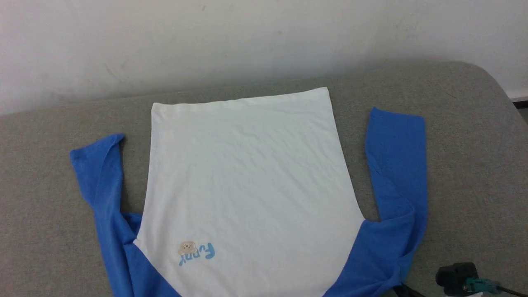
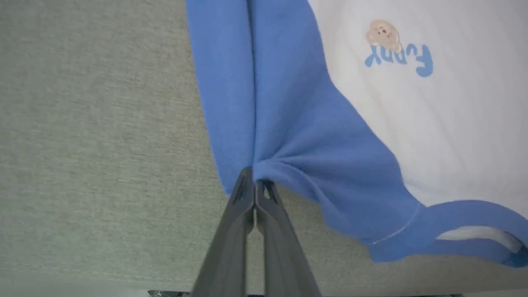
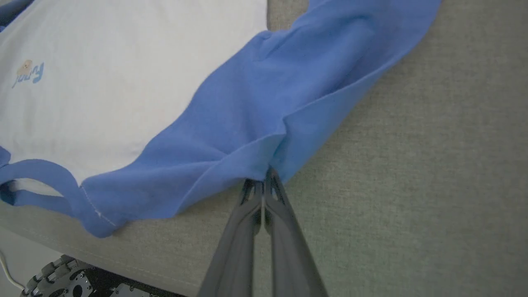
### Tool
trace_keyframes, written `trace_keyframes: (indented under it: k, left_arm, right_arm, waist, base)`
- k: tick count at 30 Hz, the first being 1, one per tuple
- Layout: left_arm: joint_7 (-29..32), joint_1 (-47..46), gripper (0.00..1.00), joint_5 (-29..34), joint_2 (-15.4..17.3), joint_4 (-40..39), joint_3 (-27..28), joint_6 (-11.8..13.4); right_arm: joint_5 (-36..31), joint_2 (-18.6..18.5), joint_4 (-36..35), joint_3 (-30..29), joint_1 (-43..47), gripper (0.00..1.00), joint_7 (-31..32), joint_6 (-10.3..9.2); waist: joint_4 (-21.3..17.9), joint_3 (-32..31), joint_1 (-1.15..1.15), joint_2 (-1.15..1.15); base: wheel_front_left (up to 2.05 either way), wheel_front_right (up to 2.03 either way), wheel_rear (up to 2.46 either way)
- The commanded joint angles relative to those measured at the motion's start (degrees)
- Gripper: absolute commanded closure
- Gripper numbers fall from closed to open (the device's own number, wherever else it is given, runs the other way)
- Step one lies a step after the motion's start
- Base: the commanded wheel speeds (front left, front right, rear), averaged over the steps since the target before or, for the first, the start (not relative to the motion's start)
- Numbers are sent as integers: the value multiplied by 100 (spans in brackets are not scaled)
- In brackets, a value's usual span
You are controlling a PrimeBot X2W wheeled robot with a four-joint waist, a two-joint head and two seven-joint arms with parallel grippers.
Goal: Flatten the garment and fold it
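Garment (image 1: 247,177): a thin, soft long-sleeved shirt with a white body and bright blue sleeves and shoulders. It is spread front up and mostly flat, with light ripples across the white.
Where it lies: on the grey cloth-covered tabletop (image 1: 462,123), neck end nearest the robot and the straight white hem (image 1: 243,99) toward the wall.
Print (image 1: 197,251): small blue lettering with a tan bear's head, low on the chest on the robot's left, upside down from the robot's side.
Sleeves: the left blue sleeve (image 1: 99,173) and the right blue sleeve (image 1: 398,148) both turn up beside the body with their cuffs toward the wall. A strip of grey shows between each sleeve and the white.
Neck opening (image 2: 474,233): blue-banded, close to the table's near edge.
Left gripper (image 2: 253,178): its two long dark fingers are pressed together on a gathered fold of blue cloth at the left shoulder, and creases fan out from the pinch.
Right gripper (image 3: 263,181): its fingers are likewise clamped tight on a bunched blue fold at the right shoulder, with the cloth puckered around the tips.
Black fitting (image 1: 458,277): a dark block with a teal plug at the head view's lower right, just beside the right shoulder. I can't tell what it is.
Off-white wall (image 1: 247,41): scuffed, directly behind the table.
Dark machinery (image 3: 62,280): below the table's near edge.
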Motion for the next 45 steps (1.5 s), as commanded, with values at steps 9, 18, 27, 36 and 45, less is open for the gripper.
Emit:
trace_keyframes:
  k: [9,18,27,36,45]
  left_arm:
    - [-445,-360,0,-162,-347,130,156,-192]
    - [-1364,-1232,0,-26,-116,-181,1200,-193]
    - [-1078,-3300,0,-180,556,1059,1444,-721]
    - [189,-5329,0,-394,959,3104,775,-1494]
    - [1579,-6022,0,-445,1308,4838,305,-1784]
  right_arm:
    - [-363,411,-840,-127,87,0,-279,-12]
    - [-898,821,-1770,-799,-272,0,-928,-12]
    - [-944,804,-2048,-999,-925,0,-864,-12]
    - [-861,771,-1930,-885,-1399,0,-906,-12]
    - [-744,725,-1685,-673,-1633,0,-993,-12]
  waist:
    - [39,54,0,0]
    - [102,143,0,0]
    - [-19,924,0,0]
    - [-260,1671,0,0]
    - [-596,2048,0,0]
  base:
    - [0,0,0]
    - [0,0,0]
    - [0,0,0]
    - [0,0,0]
    - [0,0,0]
